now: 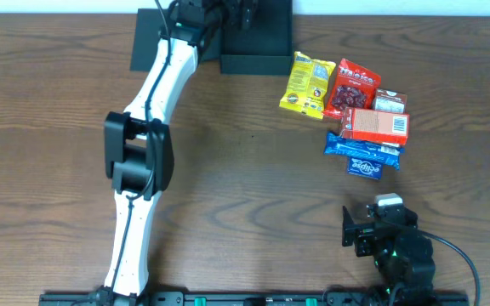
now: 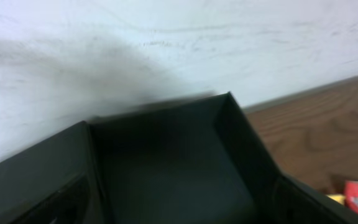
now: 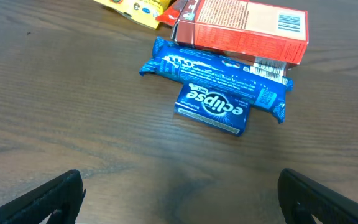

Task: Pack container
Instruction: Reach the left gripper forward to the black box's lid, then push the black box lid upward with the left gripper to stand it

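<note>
Cardboard box (image 1: 258, 61) seems light, stiff, dentable: grip a wall rim; left gripper (image 1: 243, 15), right gripper (image 3: 179, 199) gape wide, empty

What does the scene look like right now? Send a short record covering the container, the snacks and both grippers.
container: dark box, lid open, at the far edge of the table; nothing seen inside in the blurred left wrist view
snacks: yellow packet, red packet, orange-red carton, blue bar, Eclipse gum pack; clustered right of the container, none packed
left gripper: above the container, open
right gripper: open, empty, short of the gum
</note>
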### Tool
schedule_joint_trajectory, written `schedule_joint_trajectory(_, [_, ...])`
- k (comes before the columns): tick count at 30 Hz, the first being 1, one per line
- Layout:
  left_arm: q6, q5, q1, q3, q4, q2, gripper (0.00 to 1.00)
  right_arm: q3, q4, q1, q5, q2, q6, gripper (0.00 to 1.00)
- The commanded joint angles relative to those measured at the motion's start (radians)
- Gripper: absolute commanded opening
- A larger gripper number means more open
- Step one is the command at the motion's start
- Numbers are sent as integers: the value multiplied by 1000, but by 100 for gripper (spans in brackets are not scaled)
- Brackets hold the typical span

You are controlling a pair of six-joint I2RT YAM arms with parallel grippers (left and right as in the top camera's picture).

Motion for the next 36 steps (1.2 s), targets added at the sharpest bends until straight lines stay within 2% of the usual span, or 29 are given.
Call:
schedule_joint_trajectory(1, [17, -6, -16, 37, 1, 49, 95, -8, -1, -7, -1, -6, -9, 99])
schedule_joint_trajectory(10, [57, -2, -99, 36, -80, 103, 95, -8, -1, -7, -1, -6, -9, 99])
schedule_joint_trajectory(16, [111, -13, -136, 36, -229, 115, 95, -8, -1, -7, -1, -6, -9, 99])
schedule_joint_trajectory(30, [73, -11, -93, 39, -687, 8, 95, -8, -1, -7, -1, -6, -9, 99])
schedule_joint_trajectory(33, [73, -12, -73, 39, -866, -45, 95, -8, -1, -7, -1, -6, -9, 99])
schedule_joint_trajectory(36, [72, -13, -63, 39, -969, -63, 95, -8, -1, -7, -1, -6, -9, 99])
